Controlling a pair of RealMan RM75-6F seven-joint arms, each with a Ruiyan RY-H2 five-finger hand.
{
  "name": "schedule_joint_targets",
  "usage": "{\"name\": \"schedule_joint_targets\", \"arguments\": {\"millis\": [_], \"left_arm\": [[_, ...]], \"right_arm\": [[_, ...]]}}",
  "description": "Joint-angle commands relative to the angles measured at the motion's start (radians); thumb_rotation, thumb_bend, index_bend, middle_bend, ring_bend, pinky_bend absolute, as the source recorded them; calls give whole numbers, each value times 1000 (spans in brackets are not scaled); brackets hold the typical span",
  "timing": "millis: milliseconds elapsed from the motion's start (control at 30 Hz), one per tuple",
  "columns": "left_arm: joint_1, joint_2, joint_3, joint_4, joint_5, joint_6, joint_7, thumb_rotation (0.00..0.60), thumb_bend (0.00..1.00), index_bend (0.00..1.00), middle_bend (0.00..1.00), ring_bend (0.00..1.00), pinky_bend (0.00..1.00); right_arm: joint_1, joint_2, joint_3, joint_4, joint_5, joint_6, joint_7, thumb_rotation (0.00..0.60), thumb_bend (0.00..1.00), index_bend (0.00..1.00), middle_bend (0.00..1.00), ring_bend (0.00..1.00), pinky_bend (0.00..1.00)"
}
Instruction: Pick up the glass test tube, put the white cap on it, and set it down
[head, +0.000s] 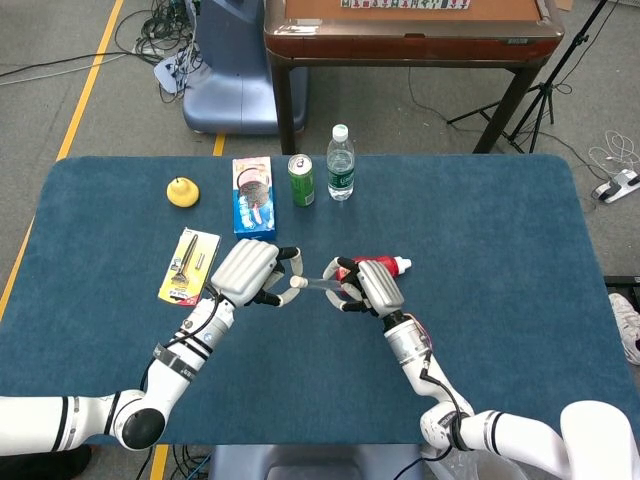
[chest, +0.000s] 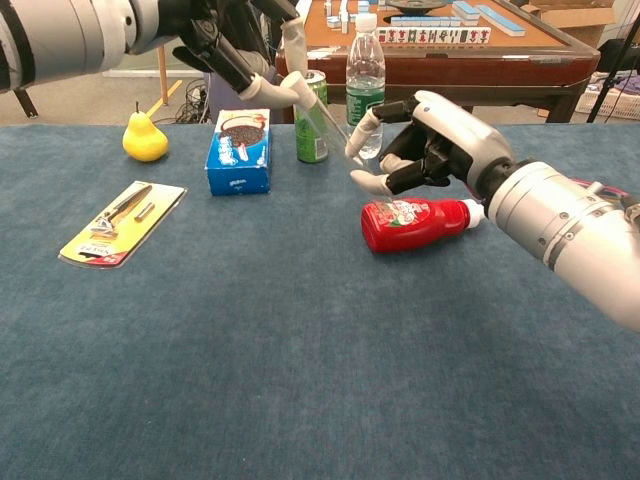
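The glass test tube (head: 318, 283) (chest: 327, 123) hangs above the table between my two hands, tilted with its open end up toward the left. My right hand (head: 372, 286) (chest: 425, 140) pinches its lower end. A white cap (head: 297, 282) (chest: 293, 82) sits at the tube's upper end, pinched by my left hand (head: 250, 273) (chest: 245, 55). Whether the cap is fully seated I cannot tell.
A red ketchup bottle (chest: 415, 222) lies under my right hand. Behind stand a green can (chest: 311, 115) and a water bottle (chest: 365, 75). A blue cookie box (chest: 239, 151), a yellow pear (chest: 144, 138) and a carded razor (chest: 122, 222) lie to the left.
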Motion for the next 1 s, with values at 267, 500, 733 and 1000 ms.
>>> {"name": "schedule_joint_targets", "arguments": {"millis": [267, 500, 733, 1000], "left_arm": [[-3, -3, -2, 10, -1, -14, -16, 600, 274, 588, 991, 1000, 1000], [0, -1, 2, 12, -2, -12, -15, 600, 272, 571, 989, 999, 1000], [3, 26, 19, 5, -8, -23, 5, 600, 266, 221, 946, 962, 1000], [26, 92, 50, -16, 3, -33, 20, 600, 267, 32, 835, 877, 1000]], "right_arm": [[2, 1, -1, 1, -9, 1, 22, 600, 826, 871, 1000, 1000, 1000], [0, 11, -6, -13, -6, -4, 9, 600, 828, 871, 1000, 1000, 1000], [-4, 72, -7, -84, 24, -31, -66, 600, 834, 880, 1000, 1000, 1000], [-8, 200, -38, -201, 51, -79, -224, 600, 854, 887, 1000, 1000, 1000]]}}
